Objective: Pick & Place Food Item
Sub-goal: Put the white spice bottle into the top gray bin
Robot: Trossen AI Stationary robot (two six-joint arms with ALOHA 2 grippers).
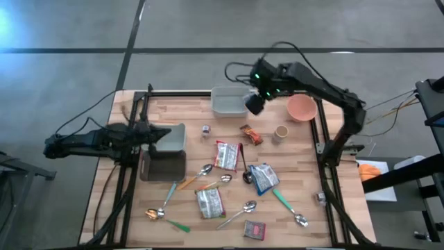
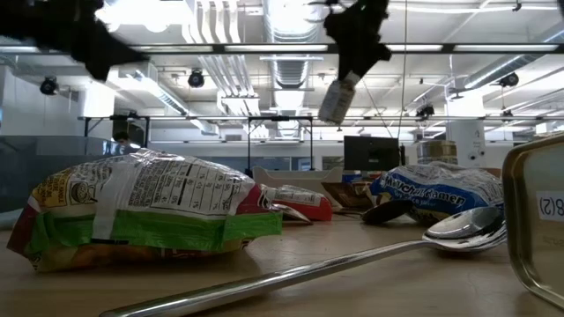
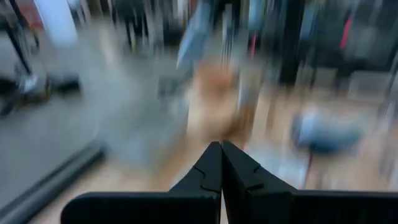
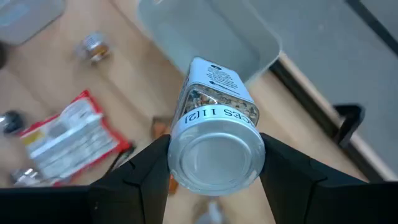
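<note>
A spice jar [image 4: 215, 127] hangs in the air, clamped at its lid end between the right gripper's [image 4: 214, 163] fingers [image 4: 144, 168], above the table's far edge beside a grey tray [image 1: 229, 101]. Its label is only partly readable, and from above the gripper hides most of it. The left gripper [image 3: 221, 163] is fully closed and empty, near the table's [image 1: 300, 177] left edge; its wrist view is blurred beyond recognition.
</note>
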